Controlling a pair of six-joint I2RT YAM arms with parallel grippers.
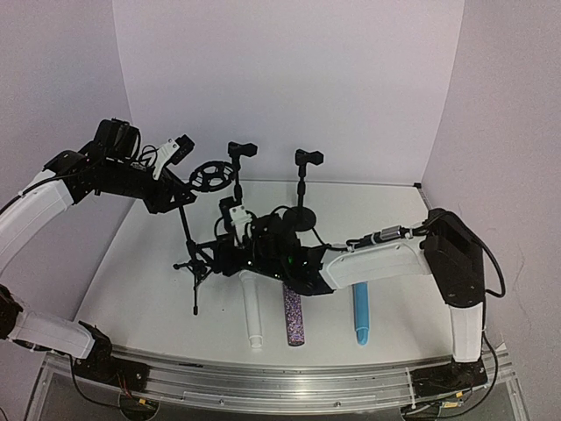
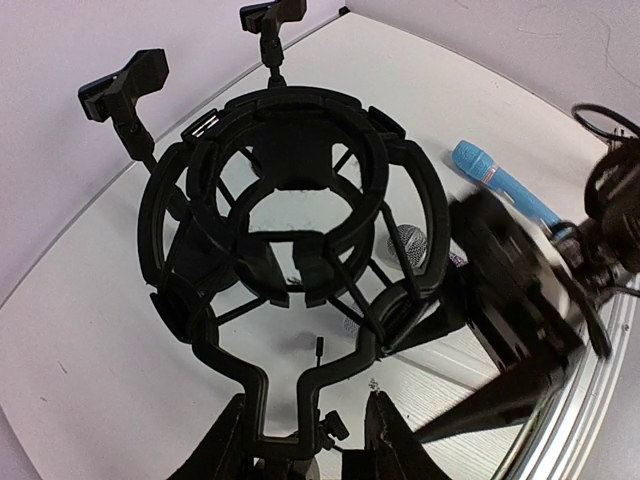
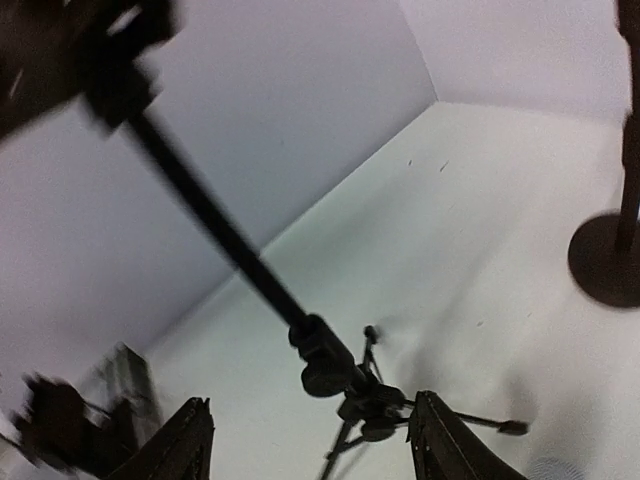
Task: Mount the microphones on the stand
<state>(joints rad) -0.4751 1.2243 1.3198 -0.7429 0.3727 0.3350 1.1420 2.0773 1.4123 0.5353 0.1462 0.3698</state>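
Three mics lie flat on the worktop (image 1: pixel 131 289) in a neat row near the front edge: the white mic (image 1: pixel 252 311), the purple mic (image 1: pixel 293 320) and the blue mic (image 1: pixel 360 314). Their handles point toward the arms, and their heads sit under the right arm in the overhead view. I'd say that layout is for easy picking, one at a time. None is in a holder yet.

Over on the left, the left gripper (image 2: pixel 305 420) is clamped on the stem under the shock mount (image 1: pixel 209 174), which sits atop the pole of the tripod stand (image 1: pixel 195 263). The ring is tilted, with its opening showing to the overhead camera. My read is that this arm is there as a brace, so the spindly tripod won't swing or tip when a mic is pushed into that ring.

The right arm reaches across the row, low and just beside the tripod's hub. The right gripper (image 3: pixel 312 400) has its fingers well apart with nothing in them, and the hub and legs show in the gap beyond. That wrist view is smeared, so I can't tell whether a finger touches the pole.

At the back, two clip stands (image 1: pixel 241 149) (image 1: pixel 308 158) hold empty clips, well apart from the mics. So that's three holders for three mics, and all the attaching is ahead.
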